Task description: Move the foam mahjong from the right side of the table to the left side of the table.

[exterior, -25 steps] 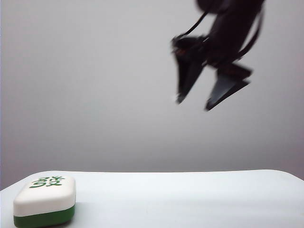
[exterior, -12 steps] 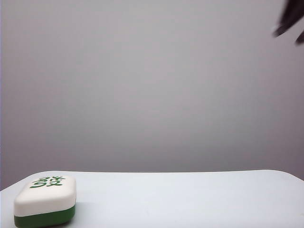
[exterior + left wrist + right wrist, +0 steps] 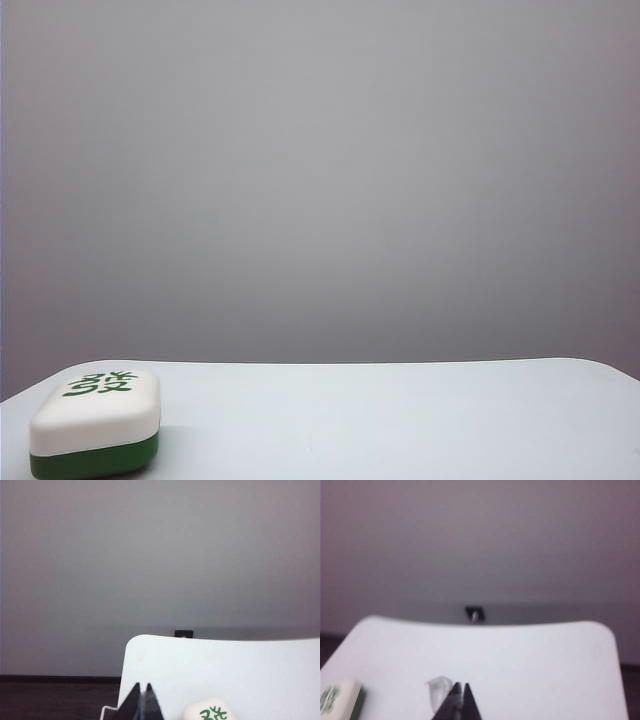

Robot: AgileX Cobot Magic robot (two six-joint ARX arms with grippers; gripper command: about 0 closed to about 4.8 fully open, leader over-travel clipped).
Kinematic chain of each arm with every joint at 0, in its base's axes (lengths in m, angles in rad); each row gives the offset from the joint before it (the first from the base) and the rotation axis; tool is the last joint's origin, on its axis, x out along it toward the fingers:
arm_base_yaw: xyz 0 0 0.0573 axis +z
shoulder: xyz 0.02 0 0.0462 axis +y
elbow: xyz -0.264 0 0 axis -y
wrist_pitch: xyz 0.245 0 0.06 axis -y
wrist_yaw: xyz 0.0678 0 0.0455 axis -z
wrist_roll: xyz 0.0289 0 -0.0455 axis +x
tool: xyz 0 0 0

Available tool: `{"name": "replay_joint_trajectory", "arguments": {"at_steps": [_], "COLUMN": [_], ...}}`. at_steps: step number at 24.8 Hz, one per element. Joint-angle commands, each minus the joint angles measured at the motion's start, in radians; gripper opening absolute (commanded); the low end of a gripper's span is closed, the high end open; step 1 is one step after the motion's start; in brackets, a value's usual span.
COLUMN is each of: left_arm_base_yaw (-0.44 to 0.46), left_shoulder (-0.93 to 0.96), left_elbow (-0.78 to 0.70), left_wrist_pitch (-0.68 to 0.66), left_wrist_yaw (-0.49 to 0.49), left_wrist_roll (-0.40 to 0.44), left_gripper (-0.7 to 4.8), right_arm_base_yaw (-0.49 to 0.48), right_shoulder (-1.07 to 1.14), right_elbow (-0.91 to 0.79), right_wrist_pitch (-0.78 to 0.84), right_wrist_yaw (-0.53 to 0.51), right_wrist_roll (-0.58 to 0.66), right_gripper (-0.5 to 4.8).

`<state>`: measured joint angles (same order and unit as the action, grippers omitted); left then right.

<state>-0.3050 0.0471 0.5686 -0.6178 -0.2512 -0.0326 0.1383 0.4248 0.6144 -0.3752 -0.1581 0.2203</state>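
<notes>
Grey wall behind, the white smooth table (image 3: 400, 420) now shows no arm, right gripper (image 3: 459, 700) and left gripper (image 3: 142, 700) both pinched empty, while the white-and-green foam mahjong (image 3: 95, 420) sits at its left end, apparently delivered.

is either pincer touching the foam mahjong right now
No: the foam mahjong sits alone on the table, while the left pincer and right pincer are both shut on nothing, clear of it.

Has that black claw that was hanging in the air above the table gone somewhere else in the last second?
Yes. It swung up and off to the right, away from the white-and-green foam mahjong block, leaving the exterior view. Now the shut right gripper hangs over the white table.
</notes>
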Motion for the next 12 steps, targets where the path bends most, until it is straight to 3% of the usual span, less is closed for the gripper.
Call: {"name": "replay_joint_trajectory", "arguments": {"at_steps": [1,4,7,12], "left_arm_base_yaw": [0.000,0.000,0.000,0.000], "left_shoulder": [-0.047,-0.045,-0.046,-0.046], "left_elbow": [-0.030,-0.044,-0.063,-0.201], "left_wrist_pitch": [0.014,0.024,0.044,0.208], "left_wrist_yaw": [-0.011,-0.037,-0.052,-0.024], "left_wrist_roll": [-0.047,-0.051,-0.123,-0.133], "left_gripper": [-0.05,-0.05,-0.05,-0.05], "right_arm_base_yaw": [0.001,0.001,0.005,0.005], "right_shoulder": [-0.072,-0.127,-0.166,-0.238], "right_elbow": [-0.064,-0.153,-0.254,-0.406], "right_wrist_pitch": [0.075,0.167,0.252,0.324], "right_wrist_yaw": [0.075,0.079,0.087,0.097], "right_wrist_roll": [0.035,0.076,0.102,0.117], "right_gripper": [-0.06,-0.05,-0.06,-0.06]}}
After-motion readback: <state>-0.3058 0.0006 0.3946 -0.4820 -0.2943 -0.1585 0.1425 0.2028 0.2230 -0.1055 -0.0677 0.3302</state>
